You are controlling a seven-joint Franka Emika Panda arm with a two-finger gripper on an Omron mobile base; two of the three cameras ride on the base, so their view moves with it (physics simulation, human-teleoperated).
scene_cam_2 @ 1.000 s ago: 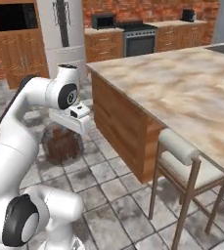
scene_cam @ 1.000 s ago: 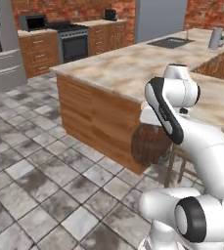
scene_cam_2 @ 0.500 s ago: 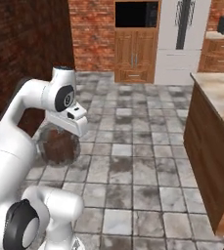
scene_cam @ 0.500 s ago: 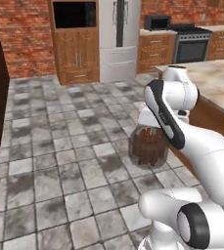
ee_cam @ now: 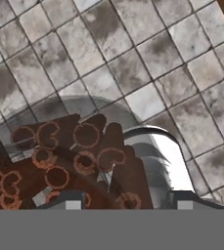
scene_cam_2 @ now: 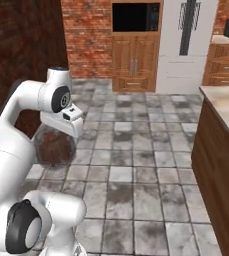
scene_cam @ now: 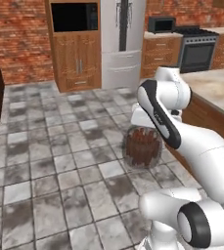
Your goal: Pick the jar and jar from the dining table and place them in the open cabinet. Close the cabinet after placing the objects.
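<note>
Glass, with upright brown sticks inside, the jar hangs under the tool, whose fingers are clenched on its rim, well above the tiled floor and clear of the table at the right. A dark wooden panel stands to the left; whether it belongs to the cabinet I cannot tell. My worry is the grip: it catches only the rim of a smooth rounded vessel, so a jolt while the base drives could let the jar slip and shatter on the tiles.
</note>
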